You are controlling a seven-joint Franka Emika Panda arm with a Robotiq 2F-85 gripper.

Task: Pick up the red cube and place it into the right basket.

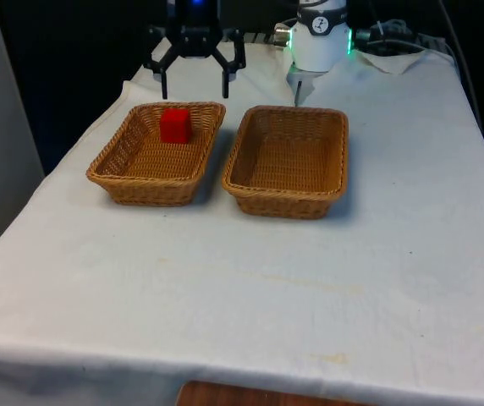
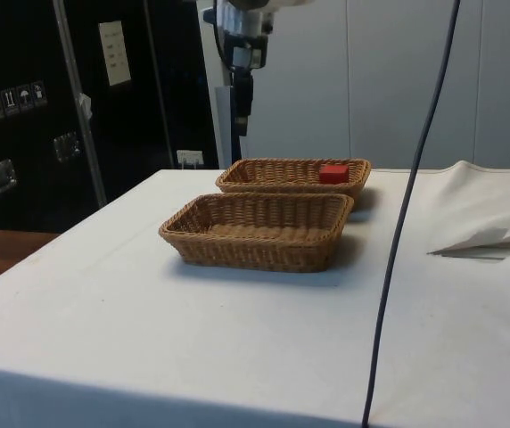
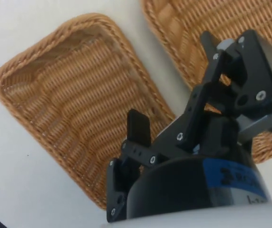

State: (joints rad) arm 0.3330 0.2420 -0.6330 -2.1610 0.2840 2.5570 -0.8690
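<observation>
Nearest the front camera lay bare white tablecloth, beyond which the small red cube sat inside the woven wicker basket on the front view's left, beside its empty twin, the black gripper spread wide above its near end, so descending squarely over the cube looked wisest.
</observation>
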